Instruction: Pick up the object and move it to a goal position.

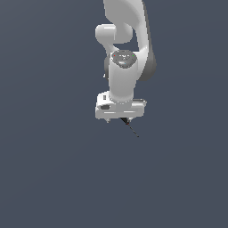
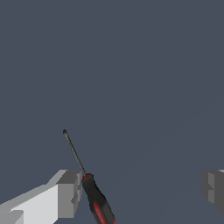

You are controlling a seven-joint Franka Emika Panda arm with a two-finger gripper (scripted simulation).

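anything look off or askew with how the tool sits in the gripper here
Yes. The thin black-shafted screwdriver with a red-and-black handle is off-centre: in the wrist view it lies against one grey finger, tilted, while the other finger stands far away. The white gripper has its jaws wide open, so nothing clamps the tool.

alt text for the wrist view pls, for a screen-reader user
A screwdriver with a black-and-red handle and thin dark shaft lies next to one grey finger of the open gripper, the other finger far off at the opposite edge. The background is plain dark blue-grey.
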